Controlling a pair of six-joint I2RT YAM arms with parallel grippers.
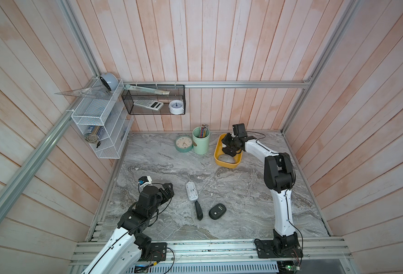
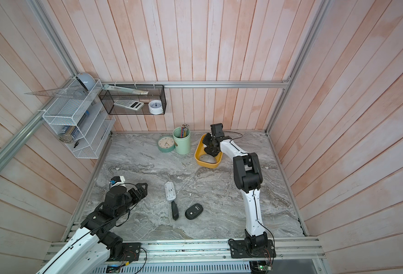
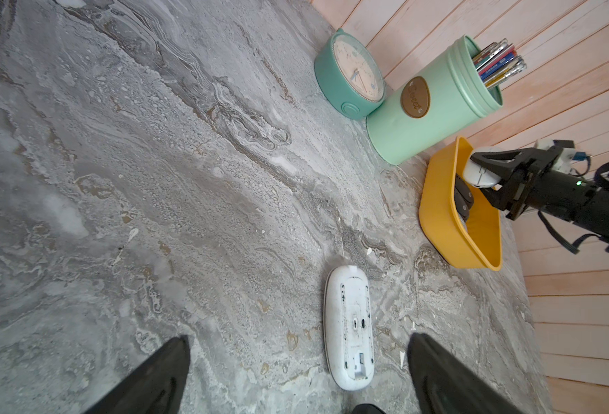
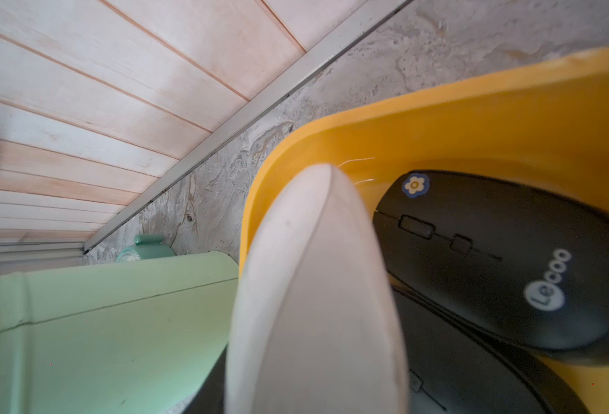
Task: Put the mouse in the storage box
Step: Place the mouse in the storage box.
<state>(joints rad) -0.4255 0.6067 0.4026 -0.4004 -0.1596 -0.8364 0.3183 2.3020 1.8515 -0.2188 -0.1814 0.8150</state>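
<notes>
White mouse [image 4: 317, 286] fills the right wrist view, clamped on edge in the right gripper [image 3: 484, 174], jaws narrow around it. It hangs over the far end of the storage box [image 1: 227, 165], close to the wall facing the pen cup [image 1: 201, 144]. The box sits by the far edge of the counter [image 1: 243, 201], toward the far right corner.

Risks (my judgement):
- Released on edge, the mouse could topple against the wall or over the rim toward the cup.
- Box floor is crowded, so it may land on another mouse and sit proud.
- Fingers inside a light tub: on pulling out they could catch the wall and drag the box.

Box contents: black mouse [image 4: 511, 265], second black mouse [image 4: 475, 380] touching it, grey mouse [image 1: 226, 158] at the near end.
Pen cup: pencils.
Black mesh basket [image 1: 127, 102] on the wall: calculator [image 1: 148, 104], small white clock [image 1: 176, 106].

Left gripper [image 3: 299, 337] is wide open and empty, beside an upturned white mouse [image 3: 349, 326] toward the left edge. Also unboxed: side-lying black mouse [image 1: 198, 210], upturned black mouse [image 1: 217, 211].
</notes>
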